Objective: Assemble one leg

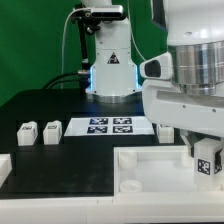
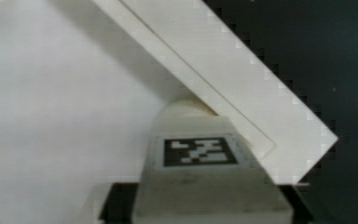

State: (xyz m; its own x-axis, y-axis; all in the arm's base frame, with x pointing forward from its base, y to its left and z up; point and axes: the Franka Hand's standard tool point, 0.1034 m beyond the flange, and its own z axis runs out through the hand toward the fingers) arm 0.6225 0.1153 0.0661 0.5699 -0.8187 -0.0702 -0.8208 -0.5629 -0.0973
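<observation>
My gripper point(image 1: 205, 156) is shut on a leg point(image 1: 208, 163), a white blocky post with a black-and-white tag. It holds the leg upright over the right end of the large white panel point(image 1: 140, 168). In the wrist view the leg point(image 2: 201, 140) sits between my dark fingers point(image 2: 126, 203), and its far end is close to the panel's raised rim point(image 2: 211, 70), at an inside corner. I cannot tell if it touches the panel. Two more legs point(image 1: 26, 132) point(image 1: 51, 129) stand on the black table at the exterior view's left.
The marker board point(image 1: 110, 126) lies flat behind the panel. Another white piece point(image 1: 165, 130) sits right of it, partly hidden by my arm. A white part point(image 1: 4, 167) shows at the exterior view's left edge. The robot base point(image 1: 108, 70) stands at the back.
</observation>
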